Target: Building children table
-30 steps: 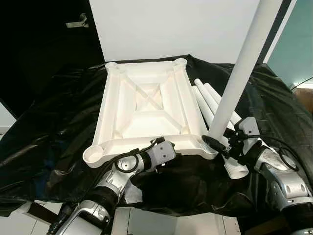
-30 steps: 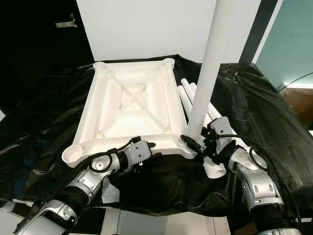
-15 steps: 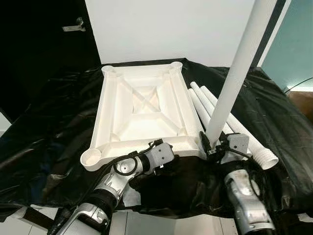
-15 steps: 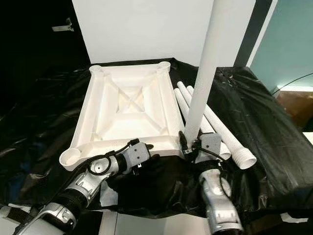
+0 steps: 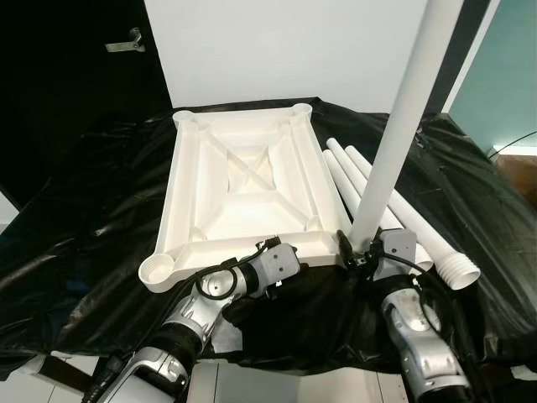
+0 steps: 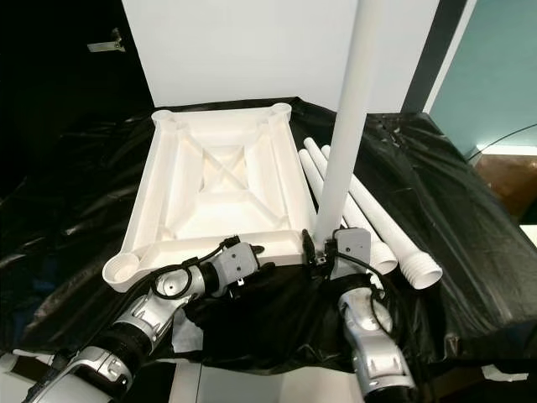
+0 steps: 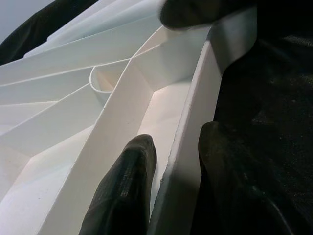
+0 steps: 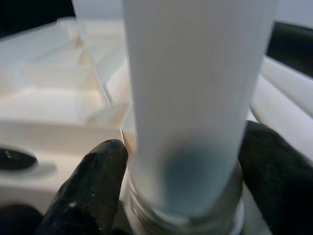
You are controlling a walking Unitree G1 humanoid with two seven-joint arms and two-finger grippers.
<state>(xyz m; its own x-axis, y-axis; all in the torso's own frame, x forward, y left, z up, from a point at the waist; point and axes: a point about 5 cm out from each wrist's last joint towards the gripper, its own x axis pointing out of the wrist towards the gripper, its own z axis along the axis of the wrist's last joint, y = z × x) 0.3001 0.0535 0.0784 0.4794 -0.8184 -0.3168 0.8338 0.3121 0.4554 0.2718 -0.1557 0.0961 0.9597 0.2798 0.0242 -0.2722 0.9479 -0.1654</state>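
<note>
**A:** What does the right gripper point(image 6: 321, 248) hold, at lower centre-right of the frame?

**B:** Its two black fingers point(image 8: 90, 183) are closed around the foot of an upright white leg point(image 6: 344, 117). The leg stands at the near right corner of the tabletop point(image 6: 214, 189) and rises out of the top edge of the frame. In the right wrist view a ribbed, threaded end shows at the base of the leg, between the fingers.

**A:** And the left gripper point(image 5: 270, 248)?

**B:** It sits at lower centre, on the near rim of the tabletop. The left wrist view shows one finger point(image 7: 124, 193) inside the rim wall and the other outside, pinching the wall between them.

**A:** Where does the tabletop lie?

**B:** Centre of the frame, underside up, with its cross ribs showing and a round socket at each corner. It rests on a black plastic sheet point(image 5: 92, 210).

**A:** What else is near?

**B:** Three loose white legs point(image 5: 394, 220) lie just right of the tabletop on the sheet, behind the upright leg. A white wall panel point(image 6: 243, 46) fills the upper centre.
</note>
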